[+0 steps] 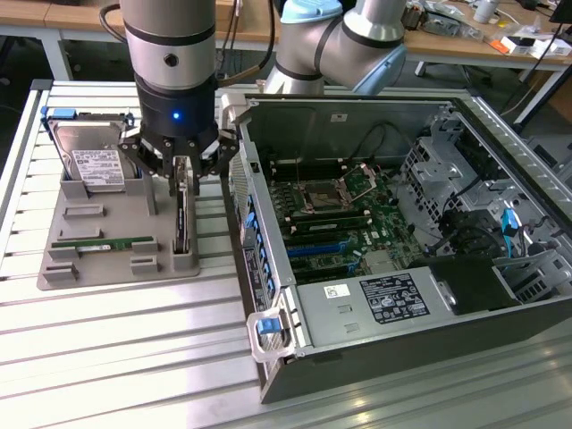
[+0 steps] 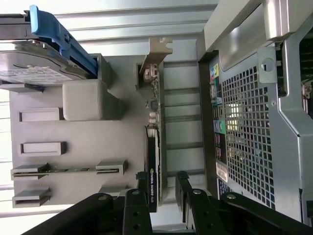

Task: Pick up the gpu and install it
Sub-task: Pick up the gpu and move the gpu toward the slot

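On the grey holder tray (image 1: 98,259), toward the exterior view's right of the hard drive (image 1: 89,152), the gpu (image 1: 181,228) is standing on edge. The gripper (image 1: 185,186) is straddling it with its fingers apart, not yet clamping. The pickup is still to come, and it is seemingly calling for a centred squeeze beside the open computer case (image 1: 375,206).

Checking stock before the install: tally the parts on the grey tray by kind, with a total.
hard drive: 1
memory stick: 1
gpu: 1
Total: 3
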Controlling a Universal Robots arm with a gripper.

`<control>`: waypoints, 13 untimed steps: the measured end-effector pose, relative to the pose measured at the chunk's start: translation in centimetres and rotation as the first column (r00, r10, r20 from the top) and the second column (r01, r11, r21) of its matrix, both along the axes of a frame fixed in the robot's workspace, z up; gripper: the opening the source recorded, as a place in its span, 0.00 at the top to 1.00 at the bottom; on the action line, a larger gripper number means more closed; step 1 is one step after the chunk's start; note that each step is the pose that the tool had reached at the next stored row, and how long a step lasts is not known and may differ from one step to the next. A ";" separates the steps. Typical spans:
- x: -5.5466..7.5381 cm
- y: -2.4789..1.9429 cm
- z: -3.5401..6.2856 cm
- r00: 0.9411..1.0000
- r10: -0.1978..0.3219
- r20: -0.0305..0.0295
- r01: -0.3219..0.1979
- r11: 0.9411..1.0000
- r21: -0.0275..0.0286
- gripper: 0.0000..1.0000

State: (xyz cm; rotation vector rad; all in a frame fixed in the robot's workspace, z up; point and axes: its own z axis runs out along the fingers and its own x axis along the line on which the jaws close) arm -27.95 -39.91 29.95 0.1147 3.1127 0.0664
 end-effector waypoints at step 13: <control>0.0 0.00 -1.03 1.000 0.000 0.000 0.000 1.000 0.000 0.64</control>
